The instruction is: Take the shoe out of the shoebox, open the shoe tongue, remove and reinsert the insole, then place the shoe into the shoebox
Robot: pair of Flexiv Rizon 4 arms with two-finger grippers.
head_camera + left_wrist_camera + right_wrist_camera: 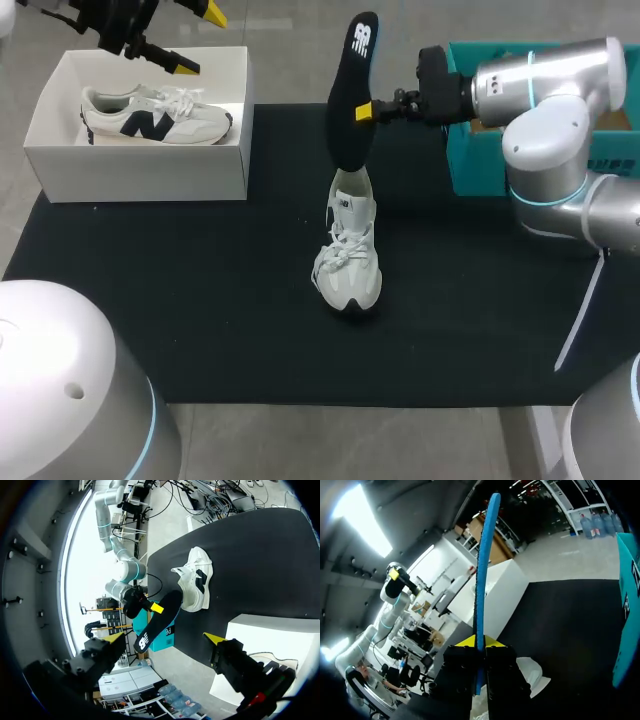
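- Dark tabletop [200, 320] filled the scene, both arms up over it.
- At the far left corner sat the white shoebox [140, 175], lid off, with a second shoe [150, 118] lying inside, white with dark marks.
- Middle of the tabletop: the shoe [348, 255] stood on its sole, well apart from the shoebox, toe toward the near edge, laces loose.
- And up above it, the insole [350, 90]! Black, held nearly upright, heel end highest, its lower end right at the shoe's opening; whether it reached inside, I could not tell.
- Right pincer [365, 110] came in from the right and was clamped on the insole, its fingers pressed on both faces about midway along; the right wrist view showed the insole edge-on, rising straight out from between the closed fingers.
- Left pincer [200, 38] hung over the shoebox's far side, fingers spread wide, nothing between them.
- A teal box [470, 160] stood at the far right, behind the right arm.
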